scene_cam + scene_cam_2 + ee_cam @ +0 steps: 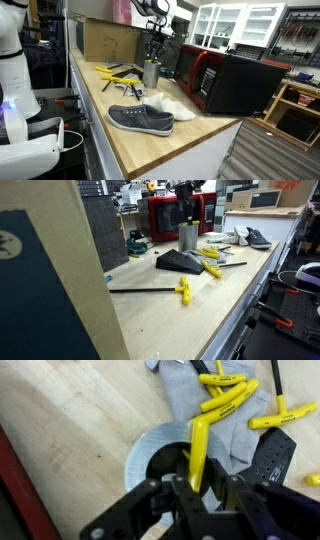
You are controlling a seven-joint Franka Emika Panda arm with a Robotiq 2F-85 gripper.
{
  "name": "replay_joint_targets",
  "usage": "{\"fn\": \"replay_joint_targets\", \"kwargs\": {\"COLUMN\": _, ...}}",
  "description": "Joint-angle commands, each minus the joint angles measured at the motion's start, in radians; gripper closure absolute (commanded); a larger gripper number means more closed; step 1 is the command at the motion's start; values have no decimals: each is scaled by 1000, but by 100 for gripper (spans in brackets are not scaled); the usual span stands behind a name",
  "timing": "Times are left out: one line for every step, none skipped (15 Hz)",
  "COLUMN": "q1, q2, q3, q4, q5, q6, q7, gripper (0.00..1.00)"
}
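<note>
My gripper [203,488] hangs right above a silver metal cup [150,450] on the wooden bench. It is closing on a yellow-handled hex key [202,448], which rises from between the fingers over the cup's dark opening. In both exterior views the gripper [152,52] [187,208] sits just over the cup [151,74] [188,235]. The key's lower end is hidden by the fingers.
Several more yellow hex keys [228,395] lie on a grey cloth [190,400] past the cup, beside a black holder [275,458]. A grey shoe [140,119], a white cloth [170,105], a red and black microwave [230,82] and a cardboard box [108,42] stand near. One key [160,289] lies apart.
</note>
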Motion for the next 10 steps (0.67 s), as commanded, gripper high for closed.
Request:
{"fn": "replay_joint_targets", "kwargs": {"q1": -12, "q2": -11, "q3": 18, "q4": 0, "q5": 5, "q6": -25, "q7": -21, "gripper": 99}}
{"fn": "replay_joint_targets", "kwargs": {"q1": -11, "q2": -18, "q3": 20, "q4": -3, "q5": 6, "q6": -25, "q7": -22, "gripper": 100}}
{"fn": "replay_joint_targets", "kwargs": {"q1": -10, "q2": -26, "q3": 21, "q4": -7, "q5": 7, "q6": -24, "q7": -20, "gripper": 96}}
{"fn": "replay_joint_targets", "kwargs": {"q1": -8, "q2": -39, "q3": 23, "q4": -12, "q5": 5, "q6": -22, "q7": -18, "gripper": 96}}
{"fn": "replay_joint_targets", "kwargs": {"q1": -6, "q2": -52, "q3": 23, "q4": -18, "q5": 1, "q6": -20, "q7": -17, "gripper": 96}}
{"fn": "replay_joint_targets", "kwargs": {"q1": -4, "q2": -67, "q3": 23, "q4": -26, "q5": -6, "q6": -17, "q7": -15, "gripper": 96}}
{"fn": "replay_joint_targets", "kwargs": {"q1": -3, "q2": -82, "q3": 23, "q4": -32, "q5": -10, "q6": -17, "q7": -14, "gripper": 96}}
{"fn": "replay_joint_targets", "kwargs": {"q1": 0, "q2": -100, "q3": 23, "q4": -36, "q5": -15, "q6": -17, "q7": -11, "gripper": 96}}
{"fn": "replay_joint_targets", "kwargs": {"q1": 1, "q2": -121, "q3": 26, "q4": -41, "q5": -15, "q6": -16, "q7": -12, "gripper": 96}}
{"fn": "replay_joint_targets", "kwargs": {"q1": 3, "q2": -141, "q3": 28, "q4": -43, "q5": -16, "q6": -18, "q7": -11, "gripper": 96}}
